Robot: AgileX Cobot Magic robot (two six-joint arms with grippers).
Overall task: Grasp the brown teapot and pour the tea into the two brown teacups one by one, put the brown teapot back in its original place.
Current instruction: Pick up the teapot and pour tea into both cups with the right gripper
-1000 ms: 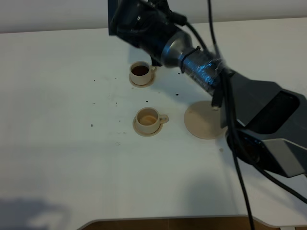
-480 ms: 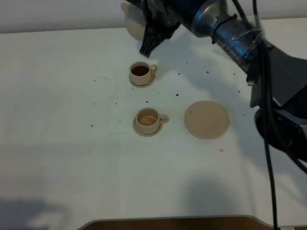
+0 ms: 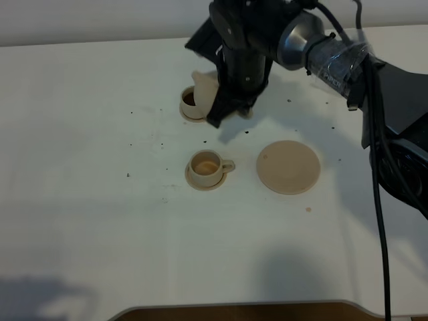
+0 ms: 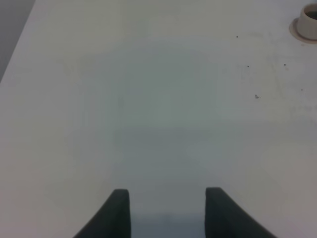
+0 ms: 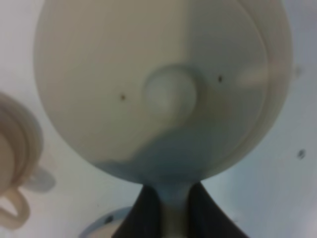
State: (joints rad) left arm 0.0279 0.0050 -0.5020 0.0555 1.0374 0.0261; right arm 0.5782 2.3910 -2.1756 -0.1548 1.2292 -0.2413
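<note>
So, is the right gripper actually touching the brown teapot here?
Touching. The right wrist view shows the right gripper with both fingers pressed against the loop handle of the brown teapot, with no gap on either side.

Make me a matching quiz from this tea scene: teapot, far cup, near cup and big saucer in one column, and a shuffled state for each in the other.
1. teapot
2. far cup
3. near cup
4. big saucer

A. bare, nothing on it
B. held by the right gripper
C. partly hidden by the teapot, dark inside
D. in full view, pale brown inside

Pairs: 1-B, 2-C, 3-D, 4-A
</note>
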